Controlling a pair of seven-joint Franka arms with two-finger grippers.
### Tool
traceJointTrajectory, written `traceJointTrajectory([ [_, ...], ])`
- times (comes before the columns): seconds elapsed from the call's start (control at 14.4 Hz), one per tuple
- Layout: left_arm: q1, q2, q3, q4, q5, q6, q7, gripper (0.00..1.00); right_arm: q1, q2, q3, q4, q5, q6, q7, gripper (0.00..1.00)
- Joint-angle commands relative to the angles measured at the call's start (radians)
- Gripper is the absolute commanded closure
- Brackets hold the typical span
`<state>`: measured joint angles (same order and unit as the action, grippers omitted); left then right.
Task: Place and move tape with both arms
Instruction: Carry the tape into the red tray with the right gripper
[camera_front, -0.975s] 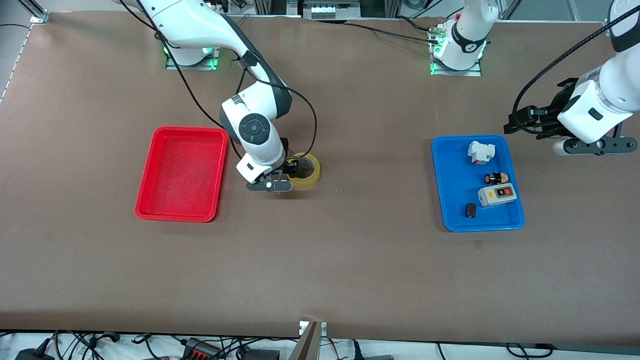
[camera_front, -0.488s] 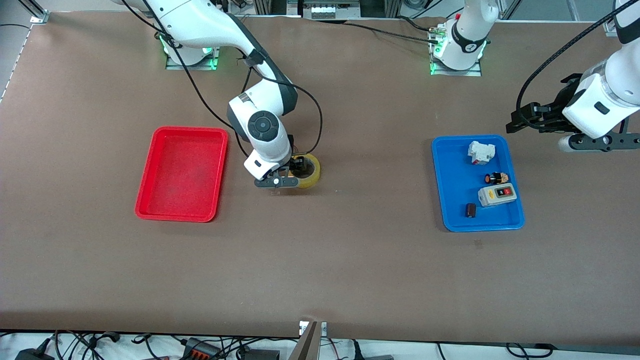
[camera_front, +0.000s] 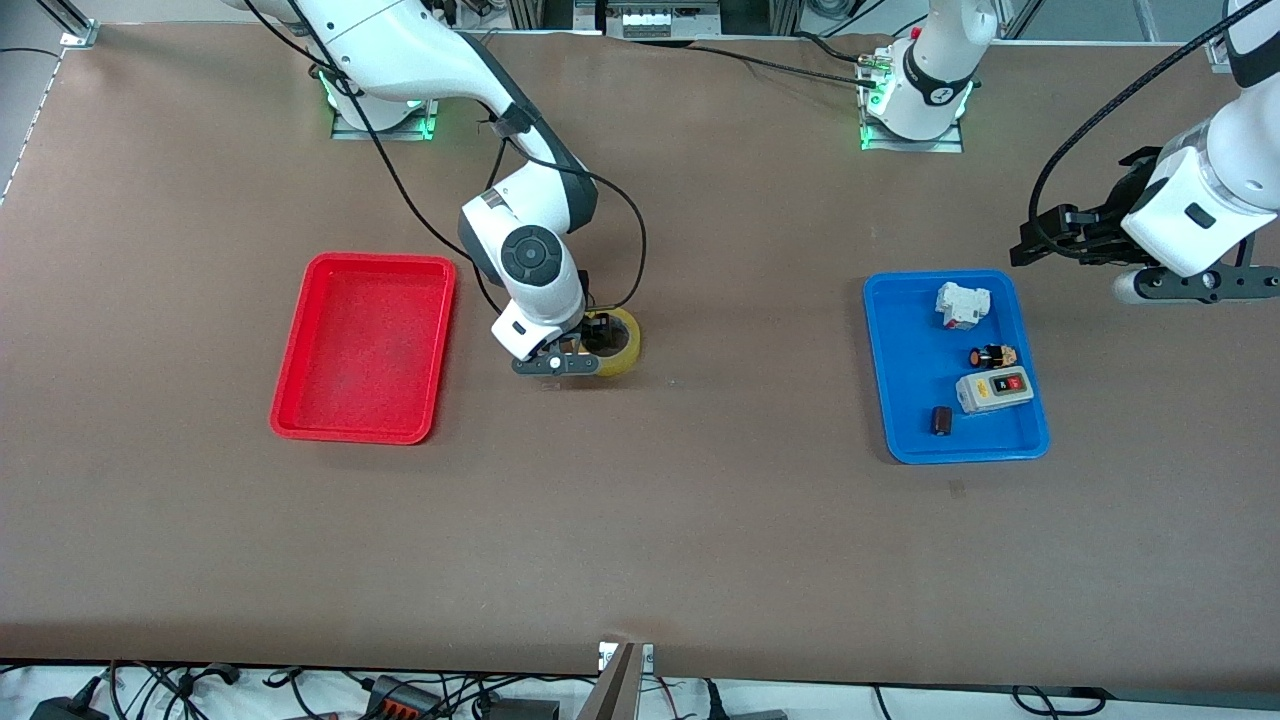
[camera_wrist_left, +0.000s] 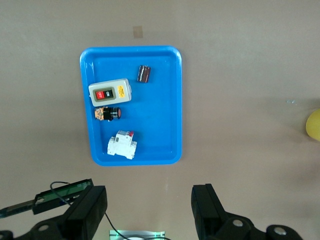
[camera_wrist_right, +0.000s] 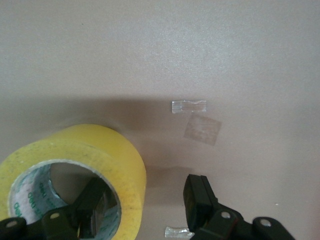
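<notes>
The tape (camera_front: 622, 346), a yellow roll with a grey core, lies flat on the brown table between the red tray and the blue tray, nearer the red one. My right gripper (camera_front: 588, 346) is down at it and open. In the right wrist view the tape (camera_wrist_right: 100, 150) has one finger (camera_wrist_right: 92, 202) inside its core and the other finger (camera_wrist_right: 197, 195) outside, apart from the wall, so my right gripper (camera_wrist_right: 146, 197) straddles the wall. My left gripper (camera_front: 1040, 242) is open and empty in the air at the left arm's end, beside the blue tray. It also shows in the left wrist view (camera_wrist_left: 147, 207).
The red tray (camera_front: 365, 345) is empty, beside the right arm. The blue tray (camera_front: 900, 400) holds a white breaker (camera_front: 962, 304), a push button (camera_front: 993, 355), a grey switch box (camera_front: 993, 390) and a small black cylinder (camera_front: 940, 420). Small clear tape scraps (camera_wrist_right: 189, 106) stick to the table.
My right gripper has shifted a little toward the tape and settled over its wall. The left arm has drifted slightly. The tape has not moved.
</notes>
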<state>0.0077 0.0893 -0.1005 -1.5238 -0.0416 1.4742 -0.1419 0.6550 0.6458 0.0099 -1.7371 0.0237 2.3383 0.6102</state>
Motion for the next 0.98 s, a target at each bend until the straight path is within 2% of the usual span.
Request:
traceJointTrajectory([
  [0.0, 0.001, -0.011, 0.001, -0.002, 0.0, 0.017, 0.002, 0.0, 0.014, 0.014, -0.008, 0.016, -0.002, 0.01, 0.009, 0.72],
  [0.14, 0.001, -0.014, 0.001, -0.006, 0.002, 0.015, 0.001, 0.0, 0.017, 0.012, -0.008, 0.016, -0.002, 0.009, 0.009, 0.86],
  [0.28, -0.002, -0.02, -0.002, -0.021, 0.002, 0.015, -0.001, 0.0, 0.012, -0.035, -0.01, 0.01, -0.002, -0.008, 0.01, 0.93],
  [0.56, 0.001, -0.049, -0.001, -0.059, 0.002, 0.025, 0.001, 0.0, -0.063, -0.187, -0.018, -0.004, -0.004, -0.2, -0.02, 0.94],
  [0.91, 0.003, -0.059, -0.001, -0.072, 0.003, 0.043, -0.002, 0.0, -0.286, -0.42, -0.016, -0.23, -0.004, -0.238, -0.292, 0.94],
])
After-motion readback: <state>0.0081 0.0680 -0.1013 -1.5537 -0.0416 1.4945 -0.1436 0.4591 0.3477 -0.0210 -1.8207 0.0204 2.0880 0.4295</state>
